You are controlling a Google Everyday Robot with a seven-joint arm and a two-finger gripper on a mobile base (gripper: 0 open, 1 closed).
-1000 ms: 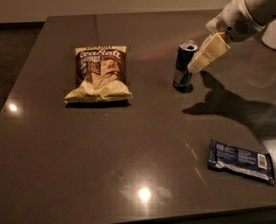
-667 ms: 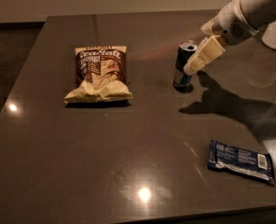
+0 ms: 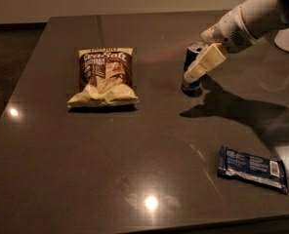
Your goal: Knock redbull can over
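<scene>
Redbull can [image 3: 191,56] is seen standing upright toward the far right of the dark table [image 3: 149,145]. It is partly covered by the cream gripper [image 3: 199,68], which is lowered at a slant across the can's near right side from the white arm [image 3: 254,18] above; the gripper is spread wide open. A chip bag [image 3: 103,77] is laid well to the left. A dark-blue snack bar wrapper [image 3: 252,168] is laid flat near the front right edge.
</scene>
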